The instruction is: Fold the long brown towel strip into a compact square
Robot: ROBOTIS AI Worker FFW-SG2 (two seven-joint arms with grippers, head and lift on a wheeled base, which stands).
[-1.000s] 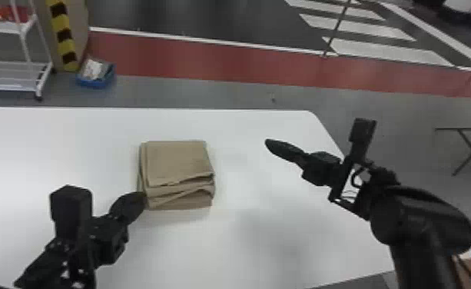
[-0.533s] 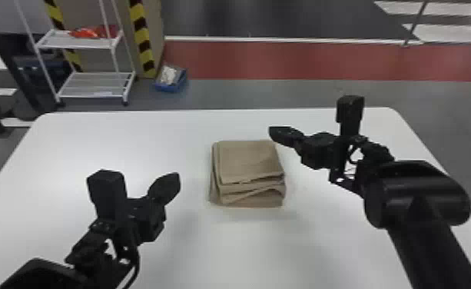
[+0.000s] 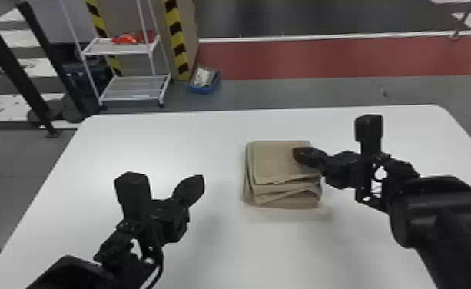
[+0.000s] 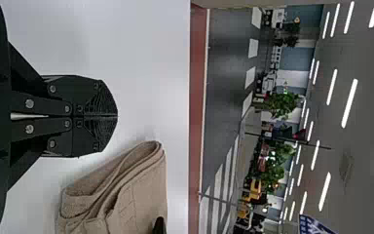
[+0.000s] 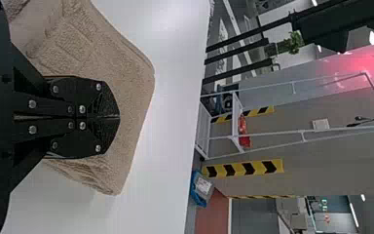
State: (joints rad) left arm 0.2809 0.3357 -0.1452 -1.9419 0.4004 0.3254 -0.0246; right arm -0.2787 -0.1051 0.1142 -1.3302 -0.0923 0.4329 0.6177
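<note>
In the head view, the towel [image 3: 272, 163] lies just right of the centre of the frame, flat on the white table [image 3: 150, 138]. It is folded into a thick, squarish stack; the upper face is fairly smooth, while the layers along the lower side of the stack fan apart a little, one of them slanting.

The right gripper [image 3: 296, 153] comes in from the lower right, its tip over the right part of the towel. Its fingers [image 5: 97, 100] are pressed together in the right wrist view, with the brown cloth behind them and no fold between them. Whether they touch the cloth, I cannot tell.

The left gripper [image 3: 201, 180] is in the lower left of the head view, left of the towel and apart from it. Its fingers [image 4: 95, 100] are likewise closed against each other, with nothing between them. The left wrist view shows the towel's loops and edges, stacked unevenly.

At the upper left of the head view stands a white rack [image 3: 134, 92] with a red item [image 3: 126, 38] on its upper shelf. Beside it, on the floor, is a blue box [image 3: 203, 89], beyond the table's far edge.
</note>
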